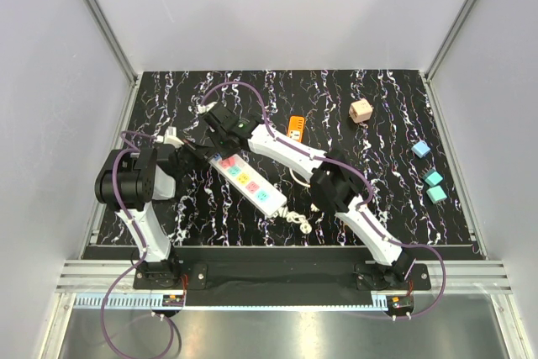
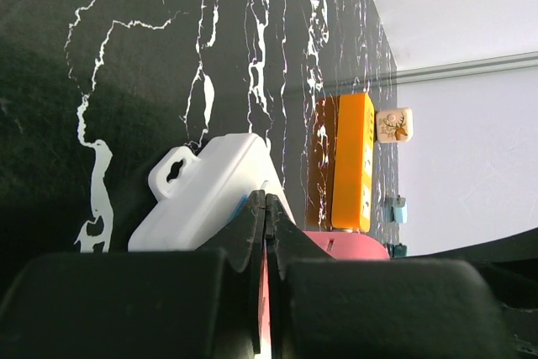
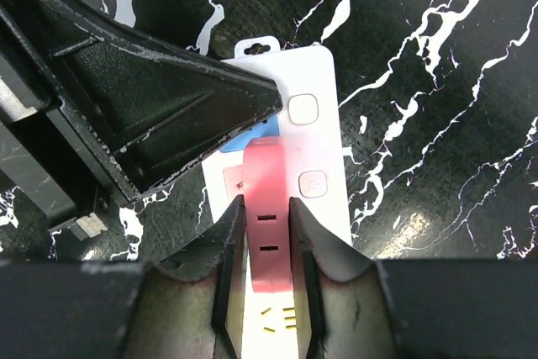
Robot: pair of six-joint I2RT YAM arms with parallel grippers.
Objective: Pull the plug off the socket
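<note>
Cubes dot the right side of the overhead frame on the black marbled table (image 1: pixel 378 216): a beige cube (image 1: pixel 361 111) toward the upper right, a blue cube (image 1: pixel 421 149) and two teal cubes (image 1: pixel 433 177) lower down near the right edge. An orange power strip (image 1: pixel 295 128) lies just above centre, beside the right arm's forearm and apart from the socket (image 1: pixel 248 181). The socket runs diagonally left of centre, with its coiled cord (image 1: pixel 296 218) at the lower-right end.

The left arm folds in from the left edge and reaches rightward to the socket's upper-left end. The right arm stretches from the lower right across the frame to that same end.

The left gripper (image 2: pixel 265 203) has its fingers closed tip to tip with nothing between them, the tips over the socket's end. The right gripper (image 3: pixel 266 208) is narrowly parted, with a finger pressed against each side of the pink plug (image 3: pixel 267 245), which sits over the socket's face. Whether the plug is seated in an outlet cannot be told.
</note>
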